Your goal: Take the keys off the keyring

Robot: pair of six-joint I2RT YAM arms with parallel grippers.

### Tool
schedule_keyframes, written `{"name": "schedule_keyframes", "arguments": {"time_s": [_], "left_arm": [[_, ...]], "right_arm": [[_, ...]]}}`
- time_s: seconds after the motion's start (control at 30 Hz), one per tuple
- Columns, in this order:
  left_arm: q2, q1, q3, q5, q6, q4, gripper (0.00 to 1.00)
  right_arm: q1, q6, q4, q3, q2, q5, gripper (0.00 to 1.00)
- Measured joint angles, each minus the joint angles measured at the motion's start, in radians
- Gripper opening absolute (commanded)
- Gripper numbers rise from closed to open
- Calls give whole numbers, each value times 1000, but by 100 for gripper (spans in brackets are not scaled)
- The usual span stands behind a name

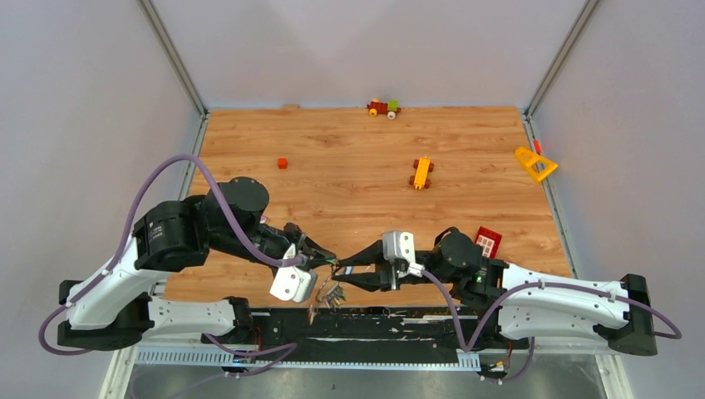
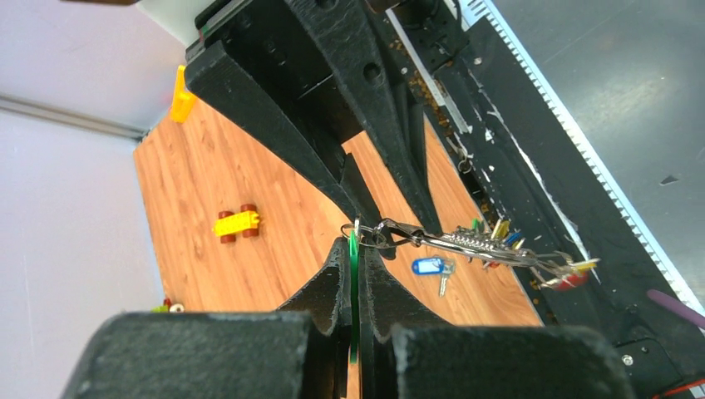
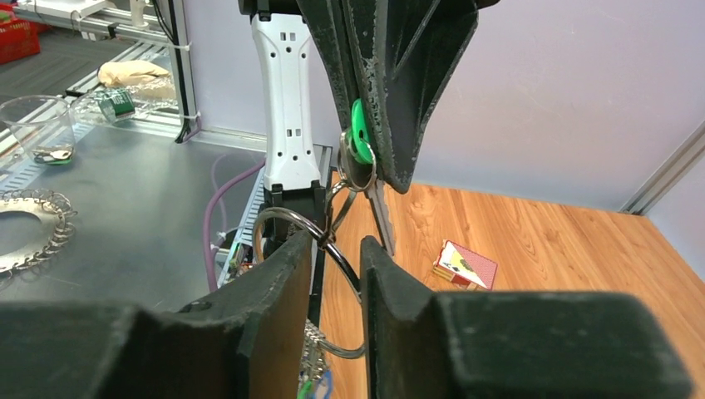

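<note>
My left gripper (image 2: 356, 249) is clenched on a green key tag (image 2: 353, 287). My right gripper (image 3: 337, 249) is released, its jaws parted around the keyring (image 3: 283, 211) wire, with the keys (image 1: 331, 295) hanging beneath.

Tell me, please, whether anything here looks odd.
Nothing looks damaged or spilled. One small metal key with a blue plastic tag lies alone on the wooden table, apart from the bunch of tagged keys hanging nearby.

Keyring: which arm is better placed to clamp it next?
Right, likely: the right gripper stands open astride the keyring, while the left gripper is shut on the green-tagged key.
</note>
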Motion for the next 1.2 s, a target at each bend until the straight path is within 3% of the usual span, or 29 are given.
{"name": "schedule_keyframes", "arguments": {"time_s": [0.13,0.2,0.27,0.37,0.47,1.2], "left_arm": [[19,0,31,28,10,-26,0],[20,0,33,32,13,-32,0],[20,0,34,39,15,-35,0],[20,0,34,43,16,-37,0],[20,0,35,46,16,-33,0],[-3,0,23,50,14,23,0]], "right_arm": [[0,-19,-51,29,6,-17,12],[0,-21,-61,32,6,-27,10],[0,-21,-72,32,6,-37,12],[0,-16,-74,32,6,-49,24],[0,-5,-72,27,6,-58,30],[0,87,175,-54,53,-57,29]]}}
